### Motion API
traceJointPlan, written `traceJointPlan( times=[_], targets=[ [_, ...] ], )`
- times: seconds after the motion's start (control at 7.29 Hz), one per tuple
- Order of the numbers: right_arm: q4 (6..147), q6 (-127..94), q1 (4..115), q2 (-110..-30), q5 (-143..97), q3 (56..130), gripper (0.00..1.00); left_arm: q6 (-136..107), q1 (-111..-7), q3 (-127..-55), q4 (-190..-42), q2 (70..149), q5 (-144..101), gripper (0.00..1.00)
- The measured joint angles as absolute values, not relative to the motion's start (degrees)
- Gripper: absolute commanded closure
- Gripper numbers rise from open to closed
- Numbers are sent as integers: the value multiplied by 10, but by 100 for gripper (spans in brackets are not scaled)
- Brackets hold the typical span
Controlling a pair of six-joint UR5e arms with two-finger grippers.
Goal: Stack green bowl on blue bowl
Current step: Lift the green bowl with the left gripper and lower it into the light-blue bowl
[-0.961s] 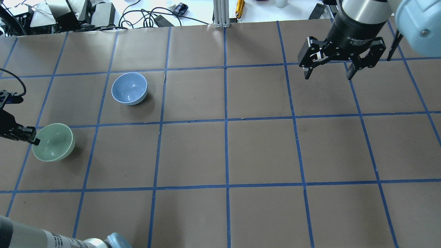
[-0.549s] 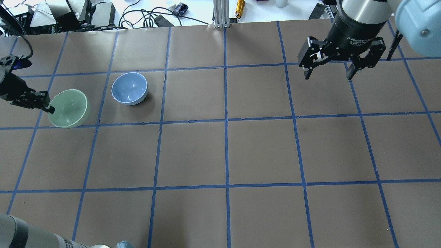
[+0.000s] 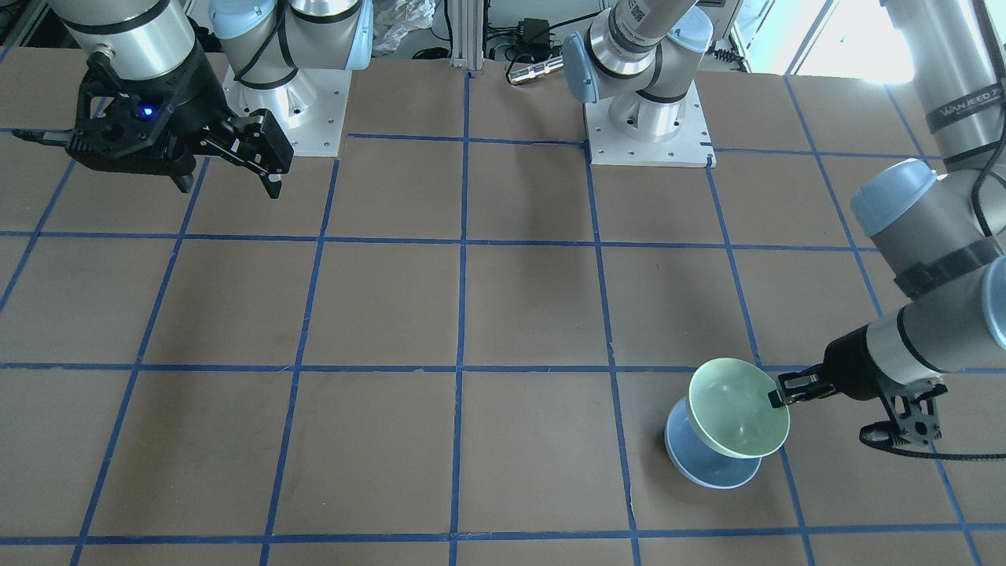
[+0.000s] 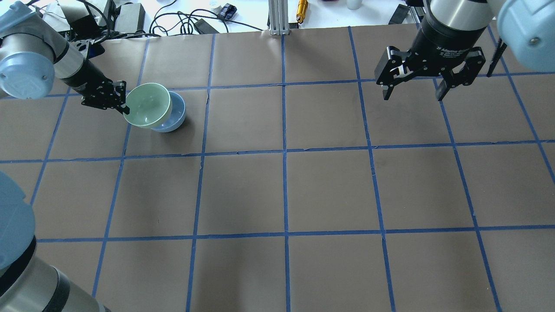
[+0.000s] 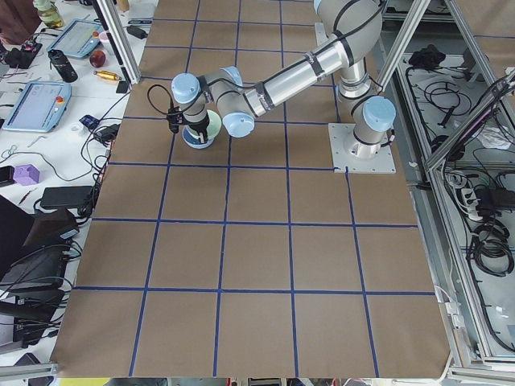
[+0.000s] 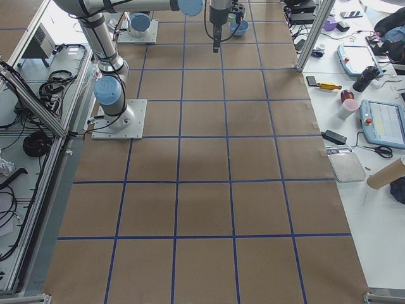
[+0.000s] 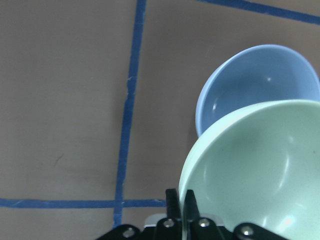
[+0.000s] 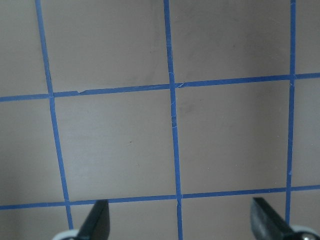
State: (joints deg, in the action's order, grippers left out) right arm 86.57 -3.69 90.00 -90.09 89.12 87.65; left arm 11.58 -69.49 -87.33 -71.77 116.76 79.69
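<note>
The pale green bowl hangs in the air, gripped at its rim by my left gripper, which is shut on it. It overlaps the left part of the blue bowl, which stands on the table below it. In the front-facing view the green bowl sits tilted above the blue bowl, with the left gripper at its rim. The left wrist view shows the green bowl partly covering the blue bowl. My right gripper is open and empty, high over the far right of the table.
The brown table carries a grid of blue tape. Cables and boxes lie beyond the far edge, with a metal post at mid back. The robot bases stand at the near side.
My left gripper has carried the green bowl away from the near left, up and to the right, until it hangs over the blue bowl. The right arm has not moved.
</note>
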Motion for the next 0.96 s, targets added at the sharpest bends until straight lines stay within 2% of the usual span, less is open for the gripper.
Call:
traceJointPlan(
  times=[0.27, 0.55, 0.82, 0.96],
  targets=[
    [866, -37, 900, -901, 891, 876, 0, 109, -701, -863, -714, 1186, 797, 97],
    [866, -37, 900, -901, 891, 876, 0, 109, -701, -863, -704, 1194, 797, 25],
    [866, -37, 900, -901, 891, 876, 0, 110, -701, -862, -700, 1198, 797, 4],
    [866, -37, 900, -901, 891, 876, 0, 109, -703, -861, -702, 1194, 798, 0]
  ],
)
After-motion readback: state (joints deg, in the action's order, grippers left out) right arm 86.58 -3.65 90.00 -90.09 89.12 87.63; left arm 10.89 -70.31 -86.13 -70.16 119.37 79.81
